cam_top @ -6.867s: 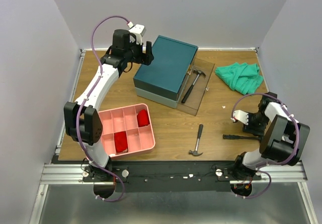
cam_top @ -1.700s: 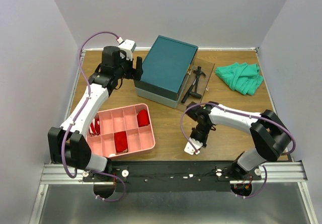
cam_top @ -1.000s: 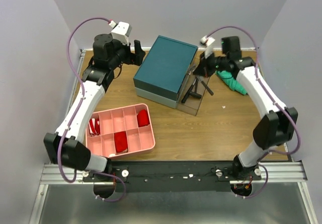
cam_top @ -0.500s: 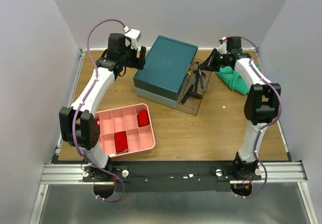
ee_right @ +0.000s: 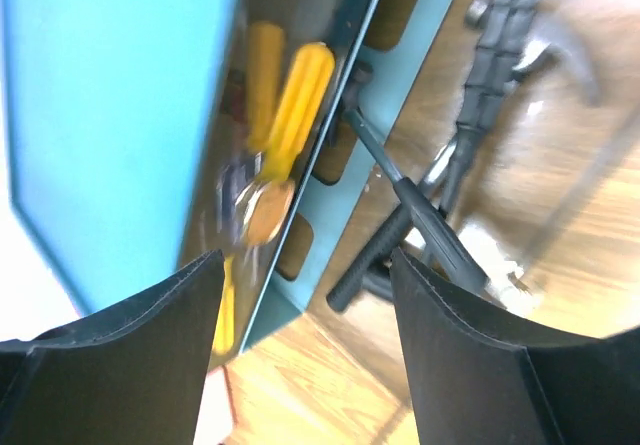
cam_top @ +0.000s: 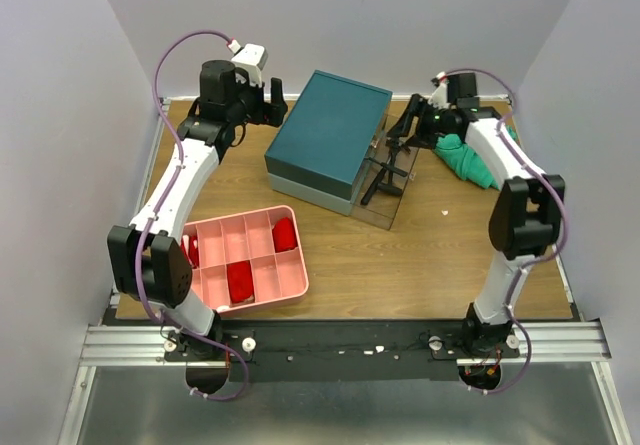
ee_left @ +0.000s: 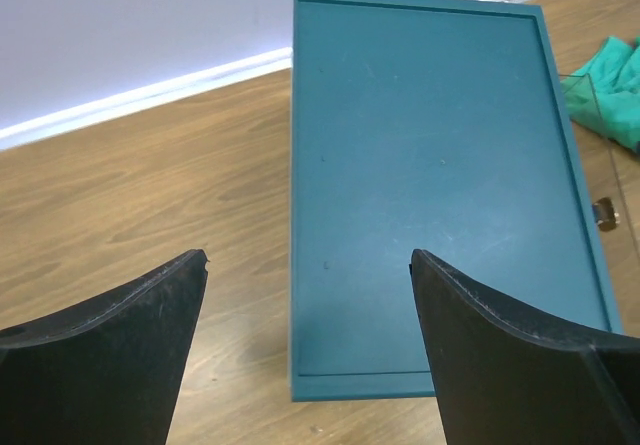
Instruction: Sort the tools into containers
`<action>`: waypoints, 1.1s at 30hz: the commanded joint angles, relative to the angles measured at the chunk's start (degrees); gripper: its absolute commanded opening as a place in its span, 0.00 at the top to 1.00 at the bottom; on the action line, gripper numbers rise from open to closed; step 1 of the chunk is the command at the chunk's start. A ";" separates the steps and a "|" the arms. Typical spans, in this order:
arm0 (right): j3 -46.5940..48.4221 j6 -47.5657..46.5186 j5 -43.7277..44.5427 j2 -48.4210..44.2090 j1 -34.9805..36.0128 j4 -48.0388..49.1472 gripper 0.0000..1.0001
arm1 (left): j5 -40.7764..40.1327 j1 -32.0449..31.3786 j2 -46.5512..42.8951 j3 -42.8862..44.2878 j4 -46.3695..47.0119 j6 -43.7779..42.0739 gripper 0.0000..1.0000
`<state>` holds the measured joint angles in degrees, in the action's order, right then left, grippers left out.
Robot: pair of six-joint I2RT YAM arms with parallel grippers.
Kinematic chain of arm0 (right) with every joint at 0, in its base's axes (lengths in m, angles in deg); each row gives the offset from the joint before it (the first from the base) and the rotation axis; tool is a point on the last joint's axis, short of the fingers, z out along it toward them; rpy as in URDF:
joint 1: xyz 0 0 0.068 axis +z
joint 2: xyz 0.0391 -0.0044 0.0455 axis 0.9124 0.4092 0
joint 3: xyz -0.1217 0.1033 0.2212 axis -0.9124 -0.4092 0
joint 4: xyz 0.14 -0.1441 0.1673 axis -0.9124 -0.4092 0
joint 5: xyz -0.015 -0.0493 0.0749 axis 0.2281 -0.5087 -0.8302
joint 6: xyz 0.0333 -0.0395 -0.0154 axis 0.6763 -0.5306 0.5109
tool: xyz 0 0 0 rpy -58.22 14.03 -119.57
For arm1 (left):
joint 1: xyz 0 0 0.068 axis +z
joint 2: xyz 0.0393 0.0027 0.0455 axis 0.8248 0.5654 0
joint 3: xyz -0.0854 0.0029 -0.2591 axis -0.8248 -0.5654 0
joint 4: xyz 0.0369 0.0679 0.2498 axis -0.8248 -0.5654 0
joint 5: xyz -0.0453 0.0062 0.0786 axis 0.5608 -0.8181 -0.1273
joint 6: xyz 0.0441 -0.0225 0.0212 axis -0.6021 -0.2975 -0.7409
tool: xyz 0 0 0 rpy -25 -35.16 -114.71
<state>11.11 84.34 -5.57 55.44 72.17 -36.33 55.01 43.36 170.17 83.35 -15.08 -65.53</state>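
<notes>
The dark teal box [cam_top: 330, 135] stands mid-table with a clear drawer [cam_top: 385, 210] pulled out on its right. Black-handled tools [cam_top: 385, 170] lie in that drawer. My right gripper [cam_top: 405, 130] hovers open just above them, holding nothing. In the right wrist view, between the open fingers [ee_right: 470, 355], I see a black T-shaped tool [ee_right: 400, 220], a steel-headed hammer [ee_right: 500, 35] and, through a clear drawer front, a yellow screwdriver [ee_right: 290, 105]. My left gripper [cam_top: 272, 100] hangs open at the box's far left corner; its wrist view shows the box lid [ee_left: 440, 165] below the gripper [ee_left: 310, 255].
A pink compartment tray [cam_top: 225, 235] holding red items [cam_top: 285, 233] sits at the front left. A crumpled green cloth [cam_top: 480, 160] lies at the back right, under my right forearm, and shows again [ee_left: 610, 95] beyond the box.
My right gripper has opened over the drawer, and the black-handled tool it carried now lies in the drawer. The left gripper has shifted slightly left near the box corner.
</notes>
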 commanded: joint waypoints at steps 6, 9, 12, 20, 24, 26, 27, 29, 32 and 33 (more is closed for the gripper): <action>-10.31 -5.28 15.43 -8.76 -7.91 -2.29 0.57 | -0.77 0.34 5.01 1.77 4.25 3.49 0.08; -10.58 -4.67 15.70 -7.53 -7.91 -1.67 0.83 | -6.74 0.69 7.39 4.05 3.20 2.26 0.08; -8.65 -3.44 14.91 -4.46 -7.91 -2.10 0.97 | -10.00 1.48 9.76 5.55 2.41 0.59 0.08; -5.22 -1.68 14.73 2.40 -7.82 -1.58 0.99 | -8.25 2.98 16.09 9.33 -4.09 -0.30 0.09; -4.87 -1.41 13.51 4.78 -7.30 -1.14 0.99 | -6.58 3.07 16.80 8.46 -4.10 0.23 0.09; -4.60 -1.06 12.71 6.09 -6.77 -1.05 0.99 | -5.52 3.07 17.32 8.46 -4.36 0.67 0.09; -4.25 -1.06 12.54 6.53 -6.59 -0.96 0.99 | -5.17 3.07 17.41 8.46 -4.62 0.85 0.09; -3.81 -0.36 11.75 7.59 -6.42 -0.88 1.00 | -3.95 2.98 18.02 8.54 -4.80 1.02 0.09; -2.41 0.25 10.08 8.99 -4.40 -0.52 0.99 | -2.71 2.98 18.90 8.72 -5.42 1.20 0.09; -2.06 0.34 9.81 9.26 -3.96 -0.52 0.99 | -2.01 2.98 19.08 8.72 -5.59 1.20 0.09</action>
<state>6.06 83.16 7.02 62.57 65.66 -37.45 49.40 46.45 187.21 91.02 -18.88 -64.72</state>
